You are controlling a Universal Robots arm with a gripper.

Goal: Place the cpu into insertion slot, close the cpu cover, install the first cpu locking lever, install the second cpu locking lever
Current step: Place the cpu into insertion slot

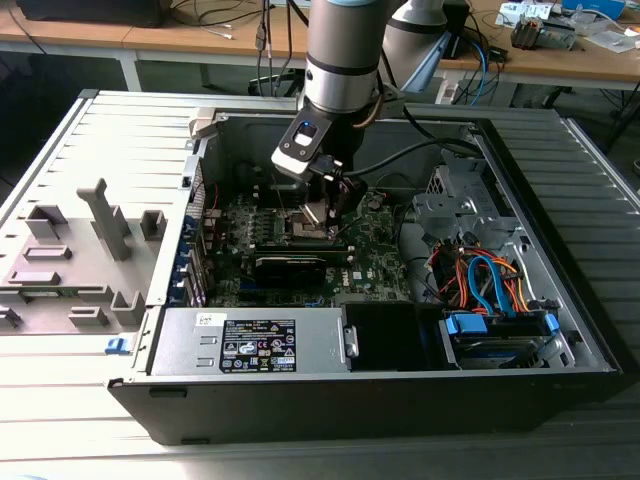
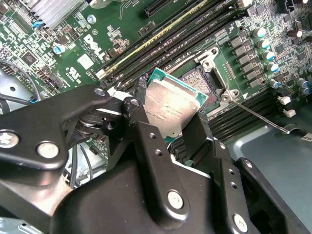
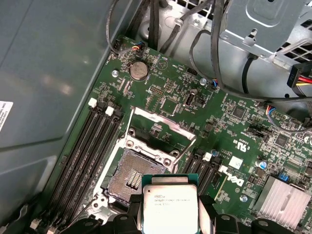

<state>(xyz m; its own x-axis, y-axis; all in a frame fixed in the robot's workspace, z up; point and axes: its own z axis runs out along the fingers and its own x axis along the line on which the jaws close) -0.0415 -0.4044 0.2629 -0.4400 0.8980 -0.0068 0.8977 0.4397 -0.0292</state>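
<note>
I had the jaws pinching the cpu (image 2: 170, 105) by two opposite edges, tilted, hanging close over the bare slot (image 3: 127, 178); the cover (image 3: 163, 127) stood flipped open beyond it.

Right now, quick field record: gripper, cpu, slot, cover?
gripper: jaws shut on the cpu
cpu: held by its edges, metal top showing, tilted in the second wrist view, not seated
insertion slot: empty, contacts exposed
cpu cover: open, swung back off the slot
setting: green motherboard inside an open computer case
</note>
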